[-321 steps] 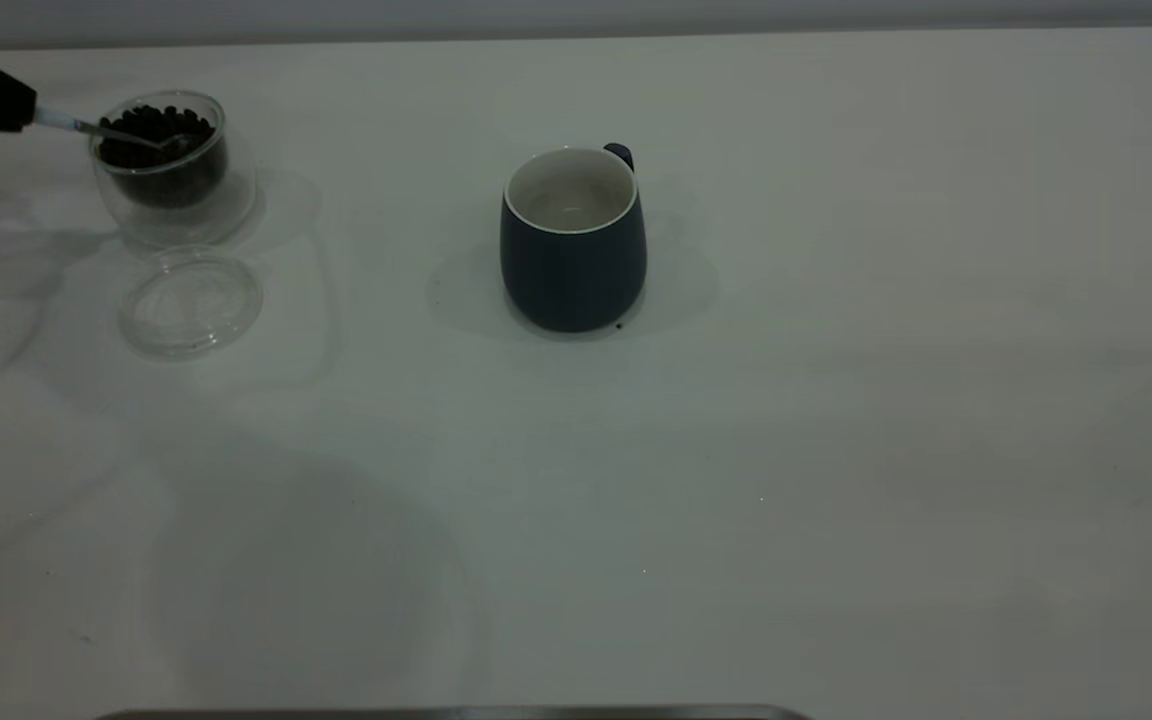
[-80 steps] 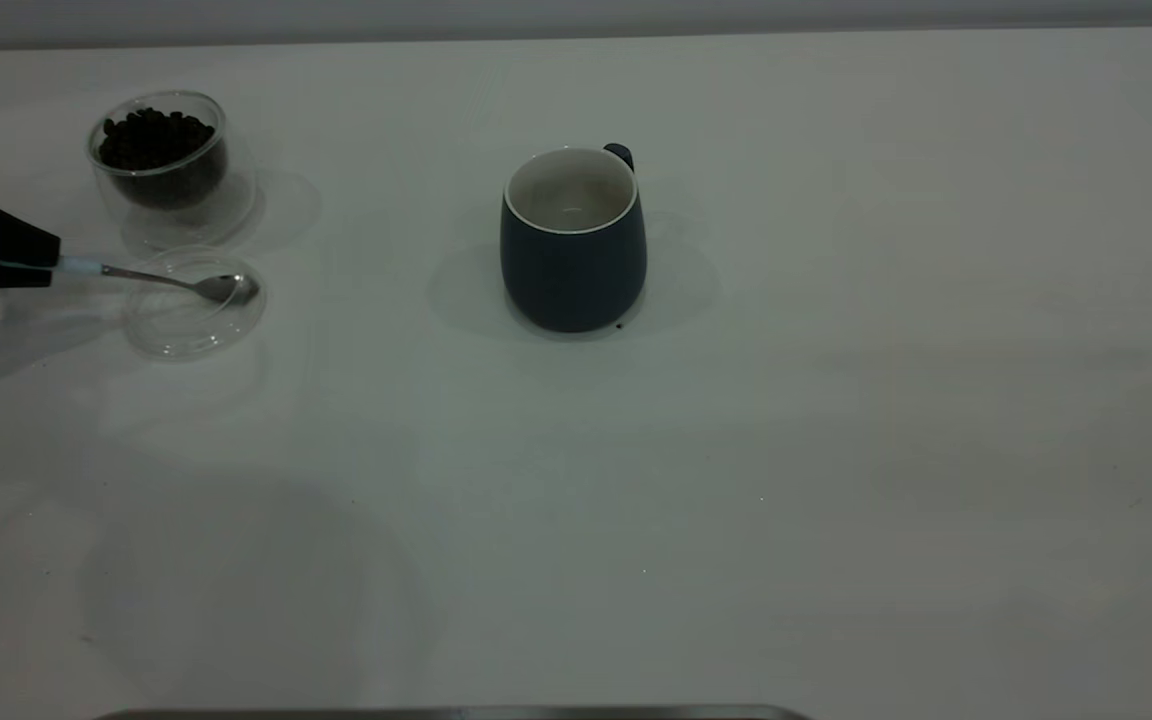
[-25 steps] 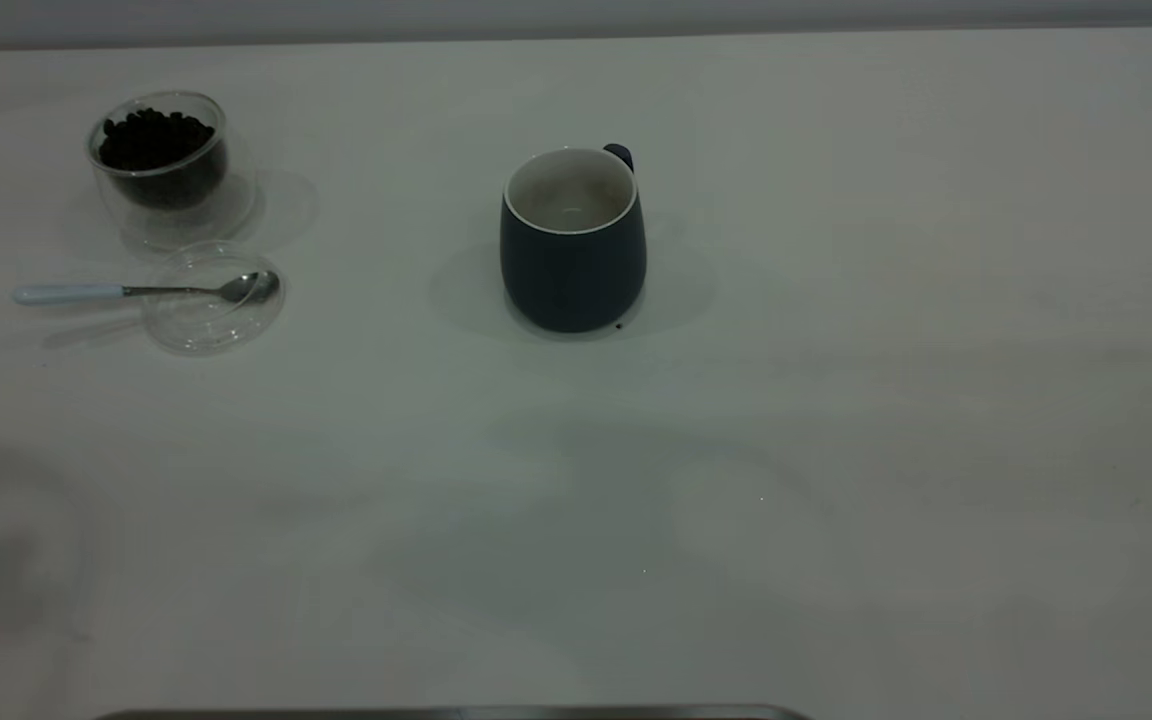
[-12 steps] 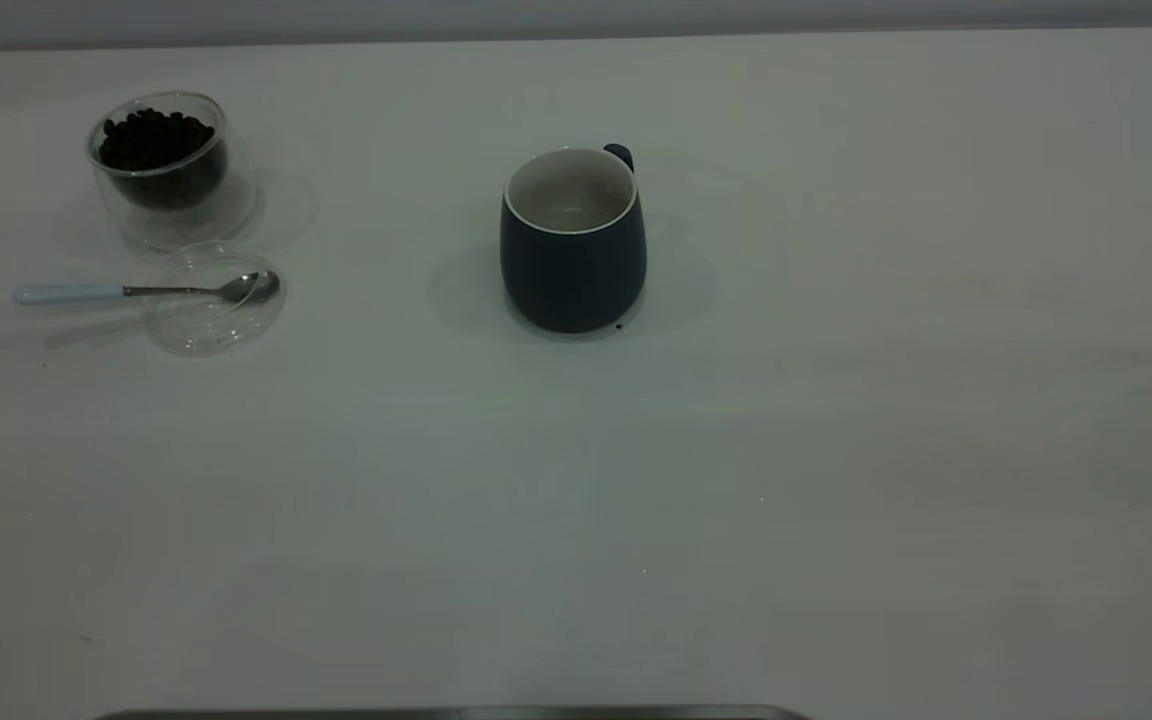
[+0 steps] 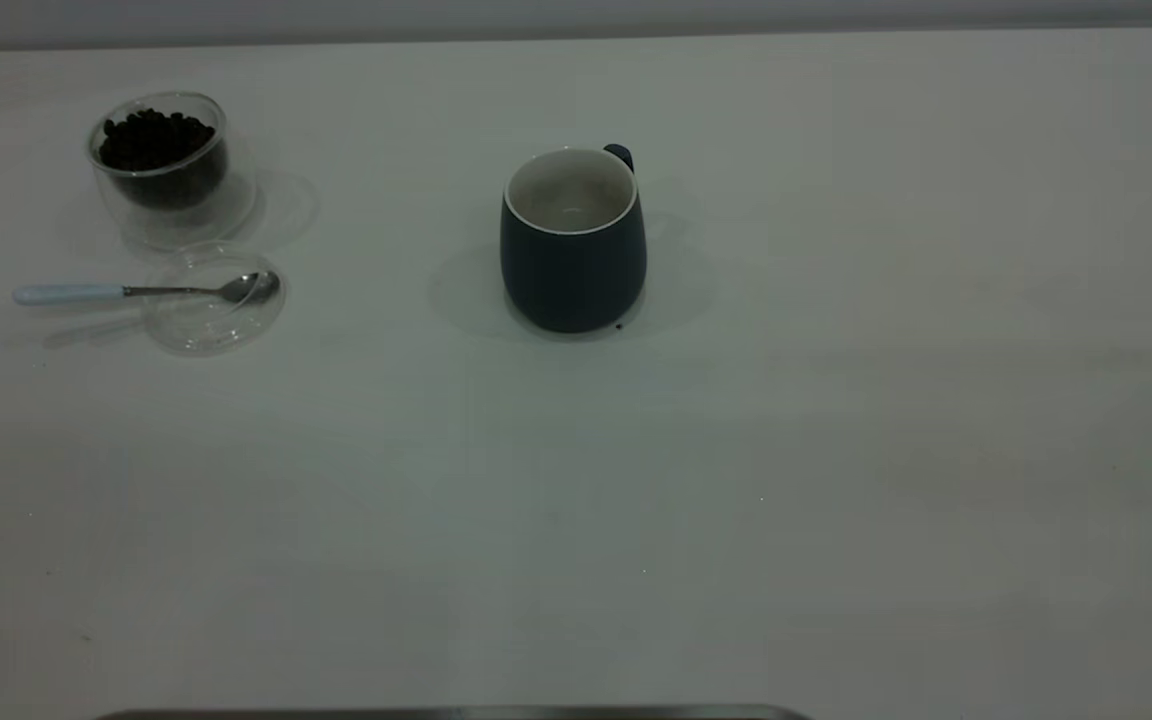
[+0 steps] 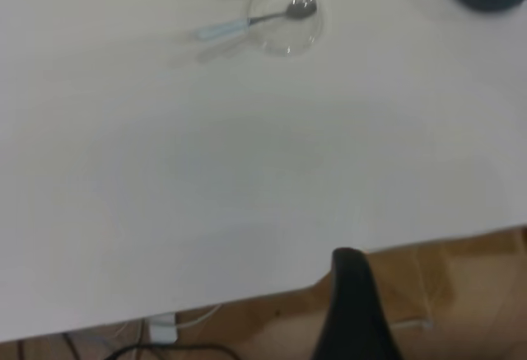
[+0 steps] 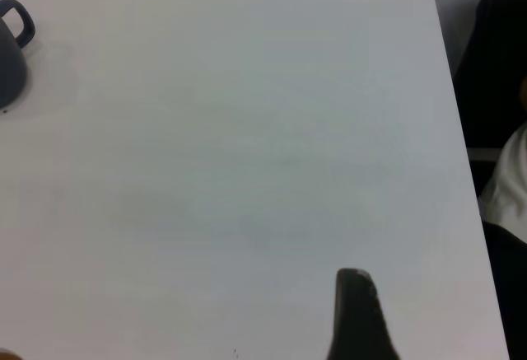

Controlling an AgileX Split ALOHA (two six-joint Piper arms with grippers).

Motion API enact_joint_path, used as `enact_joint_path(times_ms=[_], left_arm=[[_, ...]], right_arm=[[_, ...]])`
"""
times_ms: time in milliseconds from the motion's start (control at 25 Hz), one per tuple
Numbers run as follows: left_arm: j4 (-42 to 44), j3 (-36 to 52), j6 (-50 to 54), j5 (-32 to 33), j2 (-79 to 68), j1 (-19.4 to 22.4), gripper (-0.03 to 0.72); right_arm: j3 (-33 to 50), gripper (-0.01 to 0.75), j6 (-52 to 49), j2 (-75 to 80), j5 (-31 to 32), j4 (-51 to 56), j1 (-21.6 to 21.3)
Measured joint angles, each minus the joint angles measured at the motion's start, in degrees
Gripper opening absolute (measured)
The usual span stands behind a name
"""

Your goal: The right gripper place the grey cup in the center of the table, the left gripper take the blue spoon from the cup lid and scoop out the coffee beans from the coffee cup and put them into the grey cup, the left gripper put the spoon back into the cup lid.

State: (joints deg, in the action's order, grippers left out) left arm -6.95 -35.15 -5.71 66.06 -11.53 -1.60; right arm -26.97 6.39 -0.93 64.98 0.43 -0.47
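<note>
The grey cup (image 5: 573, 270) stands upright near the middle of the table (image 5: 736, 450), its handle at the far side and its inside showing white. The blue spoon (image 5: 126, 292) lies with its bowl in the cup lid (image 5: 206, 335) and its handle out over the table to the left. The coffee cup (image 5: 168, 190) with the coffee beans (image 5: 154, 135) stands just behind the lid. Both grippers are out of the exterior view. The left gripper (image 6: 350, 261) hangs past the table's near edge, far from the spoon (image 6: 247, 22). The right gripper (image 7: 354, 282) is over bare table, far from the grey cup (image 7: 10, 55).
A tiny dark speck (image 5: 619, 326) lies at the grey cup's base. In the left wrist view, wooden floor and cables (image 6: 189, 343) show beyond the table edge. A dark chair (image 7: 494, 63) stands past the table's right edge.
The left gripper let go of the spoon, which now rests in the lid, and drew back out of the exterior view. The lid sits slightly farther right. In the last second only shadows faded.
</note>
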Motion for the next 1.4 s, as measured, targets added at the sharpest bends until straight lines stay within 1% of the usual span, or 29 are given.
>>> enact_joint_path(times_ms=[240, 360, 640, 880, 1400], left_arm=[[4.94, 5.01, 7.38, -0.69, 3.47, -0.06, 0.592], [7.51, 5.83, 8.92, -2.62, 5.98, -0.49, 0.592], [9.23, 7.12, 9.36, -1.42, 12.47, -0.64, 0.592], [8.84, 7.18, 7.32, -1.12, 12.54, -0.64, 0.592], [8.8, 7.18, 6.88, -0.99, 12.54, -0.64, 0.592]], right_arm=[[0.0, 0.46, 0.0, 0.0, 0.0, 0.0, 0.0], [0.0, 0.46, 0.0, 0.0, 0.0, 0.0, 0.0], [0.0, 0.46, 0.0, 0.0, 0.0, 0.0, 0.0], [0.0, 0.46, 0.0, 0.0, 0.0, 0.0, 0.0], [0.0, 0.46, -0.05, 0.0, 0.0, 0.0, 0.0]])
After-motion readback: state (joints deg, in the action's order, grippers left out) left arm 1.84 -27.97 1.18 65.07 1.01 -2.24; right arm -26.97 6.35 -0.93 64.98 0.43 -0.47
